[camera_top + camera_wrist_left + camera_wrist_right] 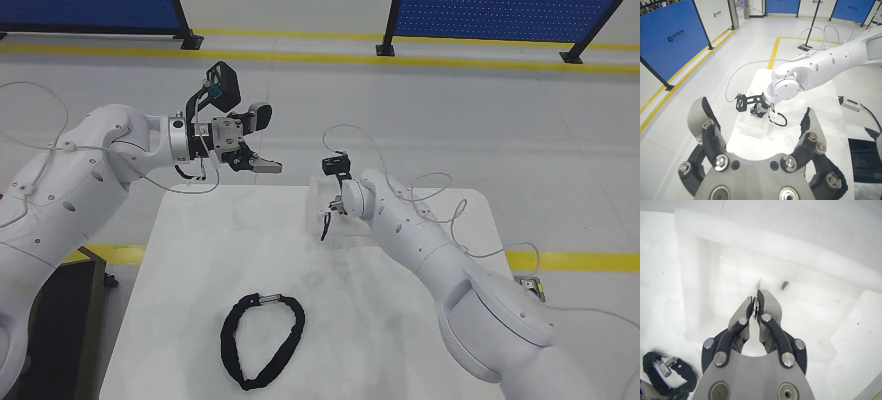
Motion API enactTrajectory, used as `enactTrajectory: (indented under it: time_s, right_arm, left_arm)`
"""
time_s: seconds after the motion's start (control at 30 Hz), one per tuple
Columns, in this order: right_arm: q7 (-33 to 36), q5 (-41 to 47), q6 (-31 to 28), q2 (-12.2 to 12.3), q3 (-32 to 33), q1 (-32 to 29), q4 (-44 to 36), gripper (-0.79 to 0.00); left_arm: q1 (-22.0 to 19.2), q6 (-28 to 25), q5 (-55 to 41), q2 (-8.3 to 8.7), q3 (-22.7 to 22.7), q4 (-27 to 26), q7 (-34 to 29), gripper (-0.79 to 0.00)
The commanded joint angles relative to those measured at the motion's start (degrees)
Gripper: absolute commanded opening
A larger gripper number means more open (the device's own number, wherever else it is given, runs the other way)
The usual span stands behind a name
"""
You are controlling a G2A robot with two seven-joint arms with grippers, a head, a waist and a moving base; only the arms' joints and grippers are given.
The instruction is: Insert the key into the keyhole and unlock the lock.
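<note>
Right now we have the right gripper clenched on the key, pinching its flat metal head and ring between the pads. The thin blade pokes out just past the fingertips, low inside the white foam tray; we cannot tell whether the blade tip touches the foam. The left gripper is released, fingers spread wide with nothing between them, over the far edge of the desk and well apart from the right gripper. The lock lies on the desk well behind the right gripper, toward the robot's side. It is a loop in a black fabric sleeve, joined by a short silver cylinder with a small dark slot on its end face. We judge the key light, stiff and slick, so it may twist in the pads; holding it by the head suits it, since the blade stays free. The sleeve looks soft and floppy, and the cylinder will probably skid when pushed, so we would brace it by the cylinder body, clear of the slot.
</note>
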Motion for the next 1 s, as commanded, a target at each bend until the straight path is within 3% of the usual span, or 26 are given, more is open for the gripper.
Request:
enactTrajectory:
  time_s: [0.0,0.27,0.57,0.8,0.97]
  right_arm:
    - [-0.1,-1.2,0.5,0.9,0.7,-0.4,-1.5,-0.785]
    - [2.2,-7.8,4.0,6.3,5.2,-5.3,-16.1,-0.785]
    - [10.0,-11.2,1.0,13.2,16.2,-14.6,-35.0,-0.785]
    - [15.1,-14.9,0.8,15.4,20.4,-18.9,-41.3,-0.785]
    - [15.3,-15.1,1.0,15.5,20.7,-19.1,-41.4,-0.785]
  left_arm:
    - [0.0,0.0,0.0,0.0,0.0,0.0,0.0,0.0]
    - [0.0,0.0,0.0,0.0,0.0,0.0,0.0,0.0]
    - [0.0,0.0,0.0,0.0,0.0,0.0,0.0,0.0]
    - [0.0,0.0,0.0,0.0,0.0,0.0,0.0,0.0]
    - [0.0,0.0,0.0,0.0,0.0,0.0,0.0,0.0]
